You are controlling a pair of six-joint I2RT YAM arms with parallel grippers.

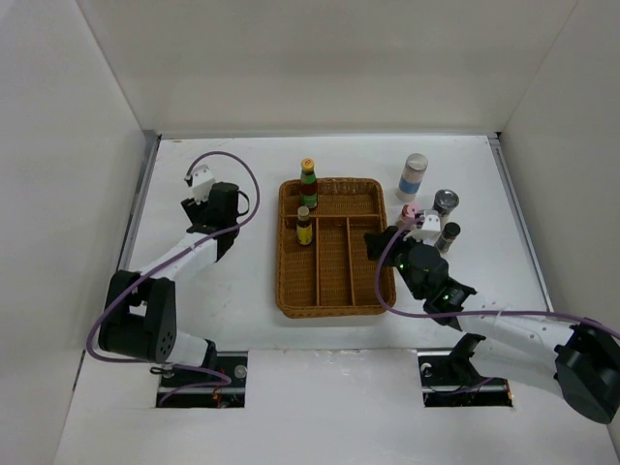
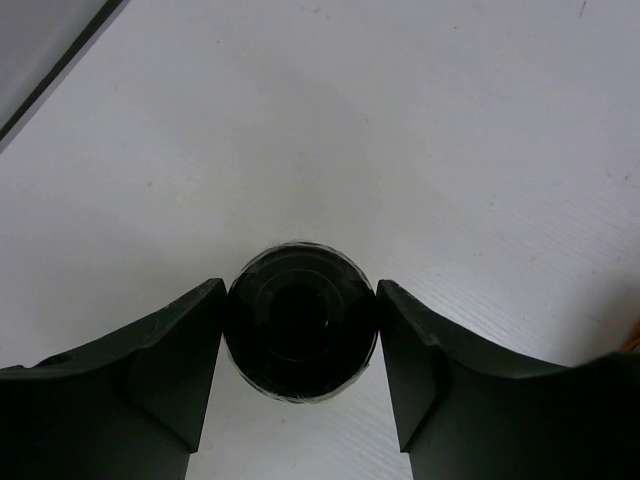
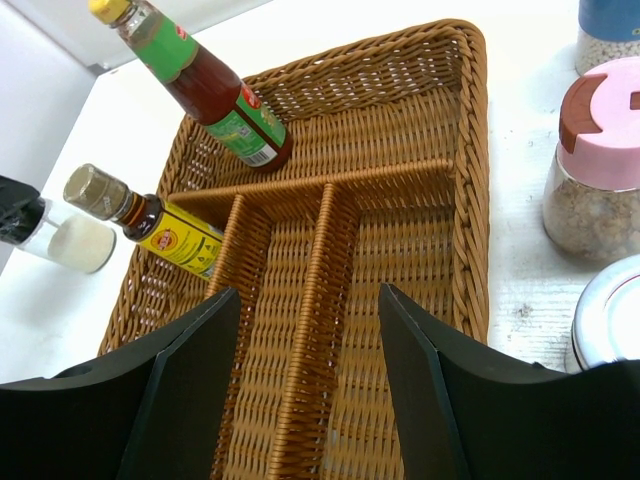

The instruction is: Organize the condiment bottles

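My left gripper (image 1: 225, 206) (image 2: 300, 292) is left of the tray, shut on a black-capped shaker (image 2: 300, 335) standing on the table. That shaker holds white grains in the right wrist view (image 3: 62, 240). My right gripper (image 1: 380, 245) (image 3: 305, 295) is open and empty above the right compartments of the wicker tray (image 1: 334, 312) (image 3: 475, 150). A green-labelled yellow-capped bottle (image 1: 308, 182) (image 3: 210, 90) and a dark yellow-labelled sauce bottle (image 1: 304, 226) (image 3: 165, 225) stand in the tray. The pink-lidded jar (image 1: 409, 215) (image 3: 600, 160), silver-topped shaker (image 1: 445, 202) (image 3: 612, 320) and blue-banded jar (image 1: 412, 177) (image 3: 610, 25) stand right of it.
A small dark-topped shaker (image 1: 449, 235) stands just right of my right wrist. White walls close in the table on the left, back and right. The tray's middle and right long front compartments hold nothing.
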